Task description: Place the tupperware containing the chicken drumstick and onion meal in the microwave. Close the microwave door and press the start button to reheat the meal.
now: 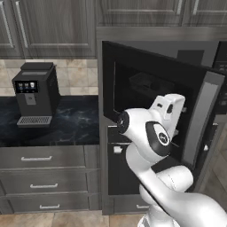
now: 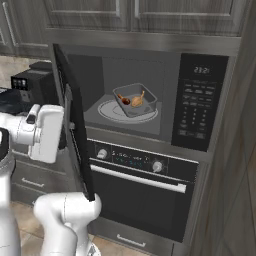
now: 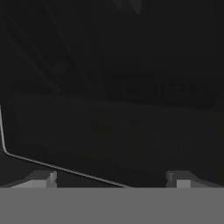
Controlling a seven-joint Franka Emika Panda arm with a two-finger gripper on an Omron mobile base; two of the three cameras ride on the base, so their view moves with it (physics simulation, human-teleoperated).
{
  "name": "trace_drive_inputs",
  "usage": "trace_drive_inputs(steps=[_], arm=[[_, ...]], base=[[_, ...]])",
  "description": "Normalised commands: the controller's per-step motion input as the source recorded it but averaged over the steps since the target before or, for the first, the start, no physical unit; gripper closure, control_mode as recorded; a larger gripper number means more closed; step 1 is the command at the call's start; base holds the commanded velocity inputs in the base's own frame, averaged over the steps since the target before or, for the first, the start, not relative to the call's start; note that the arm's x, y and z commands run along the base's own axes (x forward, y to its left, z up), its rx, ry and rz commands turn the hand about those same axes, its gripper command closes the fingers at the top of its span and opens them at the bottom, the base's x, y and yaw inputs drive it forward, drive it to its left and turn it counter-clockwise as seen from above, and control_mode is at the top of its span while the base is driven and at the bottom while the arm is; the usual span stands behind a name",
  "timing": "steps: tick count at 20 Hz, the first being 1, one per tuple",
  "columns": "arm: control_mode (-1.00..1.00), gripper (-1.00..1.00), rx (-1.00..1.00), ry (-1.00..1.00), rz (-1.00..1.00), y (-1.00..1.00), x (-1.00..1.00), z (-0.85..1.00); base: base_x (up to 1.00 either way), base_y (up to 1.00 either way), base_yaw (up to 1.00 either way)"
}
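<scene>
Both base views are evenly and softly lit with no single visible light source, and their rendering is slightly soft and low in detail, with blocky edges on the cabinets. The microwave cavity is lit a flat grey, so the tupperware inside stands out clearly, and the microwave door shows the tupperware faintly through its dark glass. The hand view is very dim and murky, almost black, with only a thin pale line and vague, blurred shapes.

The half-open microwave door stands between my hand and the cavity; I see free space in front of the microwave opening.
</scene>
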Motion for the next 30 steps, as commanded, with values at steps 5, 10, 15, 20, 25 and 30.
trace_drive_inputs(steps=[5, 10, 15, 20, 25, 30], arm=[[-1.00, -1.00, 0.01, 0.00, 0.00, -0.77, 0.55, 0.00], [-1.00, -1.00, 0.02, 0.00, 0.00, -0.65, 0.73, 0.00], [-1.00, -1.00, 0.02, 0.00, 0.06, -0.41, 0.79, 0.00], [-1.00, -1.00, 0.04, 0.00, 0.11, -0.31, 0.71, 0.00], [-1.00, -1.00, 0.07, 0.00, 0.16, -0.34, 0.70, 0.00], [-1.00, -1.00, 0.06, 0.00, 0.17, -0.26, 0.70, 0.00]], base=[[0.00, 0.00, 0.00], [0.00, 0.00, 0.00], [0.00, 0.00, 0.00], [0.00, 0.00, 0.00], [0.00, 0.00, 0.00], [0.00, 0.00, 0.00]])
